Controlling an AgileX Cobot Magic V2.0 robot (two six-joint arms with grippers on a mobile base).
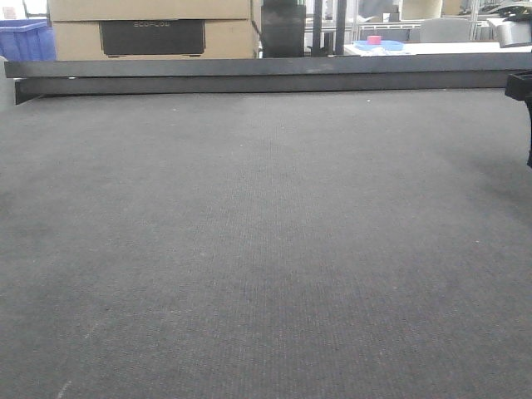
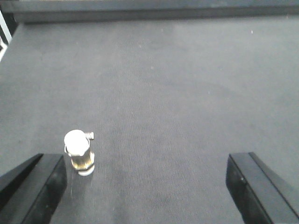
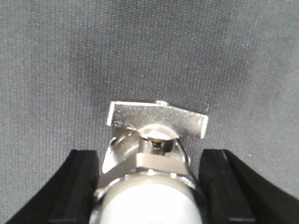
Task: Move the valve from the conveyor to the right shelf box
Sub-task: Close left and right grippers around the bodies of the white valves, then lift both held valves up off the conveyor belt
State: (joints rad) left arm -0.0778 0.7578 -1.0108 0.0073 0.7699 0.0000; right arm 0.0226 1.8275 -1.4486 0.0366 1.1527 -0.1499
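Observation:
In the right wrist view, a metal valve (image 3: 154,154) with a white cap and a flat silver lever sits between my right gripper's black fingers (image 3: 81,186). The right gripper (image 3: 149,154) is shut on its body, above the dark grey conveyor belt (image 3: 149,56). A second, upright valve with a white cap and brass body (image 2: 79,154) stands on the belt (image 2: 163,93) just inside the left finger (image 2: 42,186) of my left gripper (image 2: 145,161), which is wide open and empty. The exterior view shows only a black part of the right arm (image 1: 519,87). The right shelf is out of view.
A black metal rail (image 1: 266,75) runs along the far edge of the belt (image 1: 266,249). Behind it are cardboard boxes (image 1: 150,25), a blue crate (image 1: 25,37) and a blue tray holding a pink item (image 1: 378,43).

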